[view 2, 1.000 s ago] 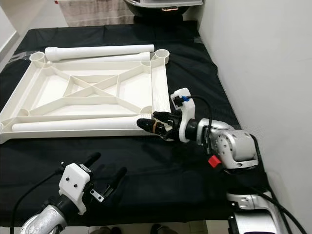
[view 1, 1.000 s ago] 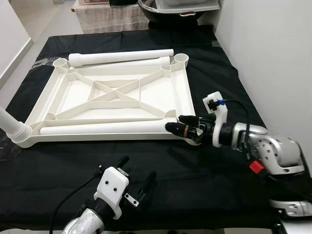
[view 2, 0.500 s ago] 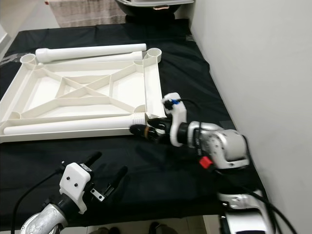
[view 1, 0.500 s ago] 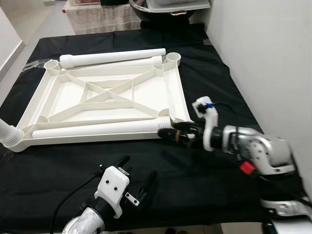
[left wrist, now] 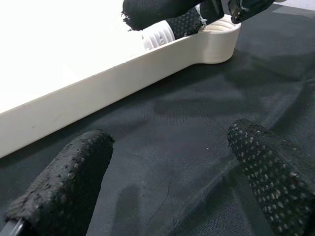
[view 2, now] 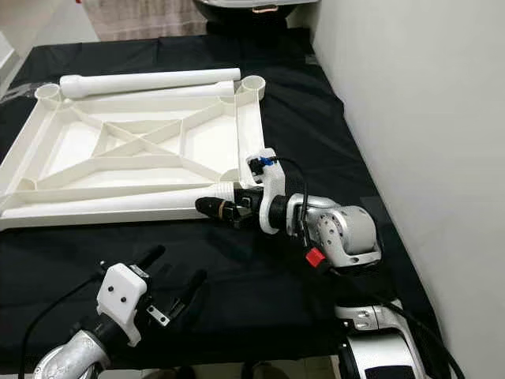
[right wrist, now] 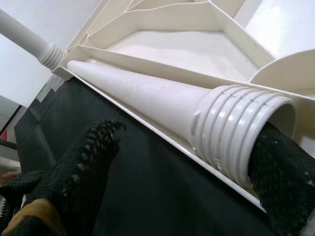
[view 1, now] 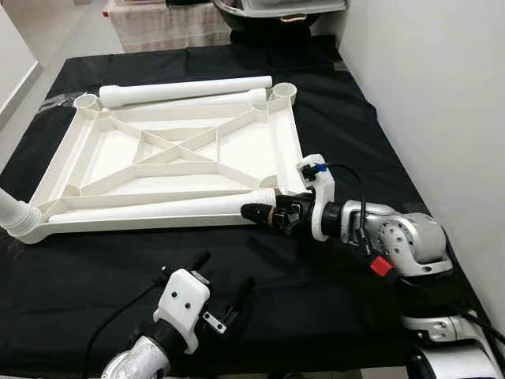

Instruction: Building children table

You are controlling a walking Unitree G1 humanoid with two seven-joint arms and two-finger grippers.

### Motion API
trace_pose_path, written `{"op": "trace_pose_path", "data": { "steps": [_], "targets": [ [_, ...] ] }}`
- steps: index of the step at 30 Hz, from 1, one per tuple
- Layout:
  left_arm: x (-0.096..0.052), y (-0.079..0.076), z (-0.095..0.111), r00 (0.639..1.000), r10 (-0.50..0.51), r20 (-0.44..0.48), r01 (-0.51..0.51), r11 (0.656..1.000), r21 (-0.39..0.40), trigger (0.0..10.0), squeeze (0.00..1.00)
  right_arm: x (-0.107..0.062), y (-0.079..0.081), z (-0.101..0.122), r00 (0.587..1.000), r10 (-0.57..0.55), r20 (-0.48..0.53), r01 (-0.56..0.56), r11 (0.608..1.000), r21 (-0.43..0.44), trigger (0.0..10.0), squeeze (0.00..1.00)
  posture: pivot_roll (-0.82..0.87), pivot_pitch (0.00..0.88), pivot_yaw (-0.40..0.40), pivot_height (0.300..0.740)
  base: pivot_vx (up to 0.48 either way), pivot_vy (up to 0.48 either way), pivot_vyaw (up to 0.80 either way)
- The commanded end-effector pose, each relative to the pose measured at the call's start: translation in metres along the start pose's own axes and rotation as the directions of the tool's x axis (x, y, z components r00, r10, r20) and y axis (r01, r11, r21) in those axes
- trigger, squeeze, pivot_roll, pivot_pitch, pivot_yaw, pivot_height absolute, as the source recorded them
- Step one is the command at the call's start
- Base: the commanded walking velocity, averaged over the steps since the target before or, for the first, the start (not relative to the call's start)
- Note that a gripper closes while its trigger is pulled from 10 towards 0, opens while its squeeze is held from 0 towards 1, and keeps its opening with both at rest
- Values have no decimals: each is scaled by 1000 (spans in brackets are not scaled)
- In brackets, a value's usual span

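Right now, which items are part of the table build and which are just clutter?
Job:
upturned white tabletop
near leg, threaded end at right gripper
far leg
leg fitted at left corner

Lying about:
black cloth
dark basin
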State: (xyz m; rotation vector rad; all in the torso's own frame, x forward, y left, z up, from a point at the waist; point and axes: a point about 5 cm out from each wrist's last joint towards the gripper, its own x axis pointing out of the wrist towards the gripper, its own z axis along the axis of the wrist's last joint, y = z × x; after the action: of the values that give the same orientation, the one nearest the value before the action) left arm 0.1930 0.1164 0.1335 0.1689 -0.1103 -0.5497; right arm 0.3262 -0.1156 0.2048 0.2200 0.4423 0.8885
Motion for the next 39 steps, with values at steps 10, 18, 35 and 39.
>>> {"op": "trace_pose_path", "data": {
  "steps": [10, 18, 35, 39],
  "targets": [
    [-3, -3, -2, 1000, -1, -11, 2, 1000, 9, 10000, 0, 12, -2, -5, 998, 17, -59, -12, 997, 74, 10000, 0, 31, 257, -31, 740, 0, 0, 0],
    [-2, -4, -1, 1000, -1, -11, 1, 1000, 8, 10000, 0, 20, 1, -6, 999, 28, -46, -22, 992, 123, 0, 0, 35, 261, -34, 740, 0, 0, 0],
    [-2, -2, -2, 1000, 6, -12, -6, 1000, 7, 10000, 0, -4, -29, -5, 998, -61, 16, 57, 983, 175, 0, 0, 33, 260, -33, 740, 0, 0, 0],
    [-3, -2, -1, 1000, 3, -13, -3, 1000, 9, 10000, 0, -21, -38, 6, 993, -61, 103, 41, 982, 187, 0, 0, 33, 261, -32, 740, 0, 0, 0]
  ]
}}
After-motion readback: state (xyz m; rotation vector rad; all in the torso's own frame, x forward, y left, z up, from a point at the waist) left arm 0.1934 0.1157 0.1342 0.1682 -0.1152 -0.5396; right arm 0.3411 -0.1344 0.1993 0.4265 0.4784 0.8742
